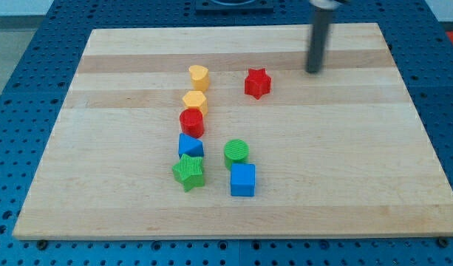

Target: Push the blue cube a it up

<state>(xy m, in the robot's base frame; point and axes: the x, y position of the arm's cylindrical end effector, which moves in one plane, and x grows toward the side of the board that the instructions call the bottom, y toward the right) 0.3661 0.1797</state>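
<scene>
Eight blocks on the worktop (344,185): two yellow, two red, two green, two blue, including the blue cube (242,180). My tip (313,71), far right, grasps nothing; no writing.

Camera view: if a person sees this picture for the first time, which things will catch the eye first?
First comes the column of blocks left of centre: yellow heart, yellow hexagon, red cylinder, blue triangular block and green star, packed closely together. Beside its lower end stand the green cylinder and, just below it, the blue cube. My tip is far off at the view's upper right, to the right of the lone red star.
</scene>
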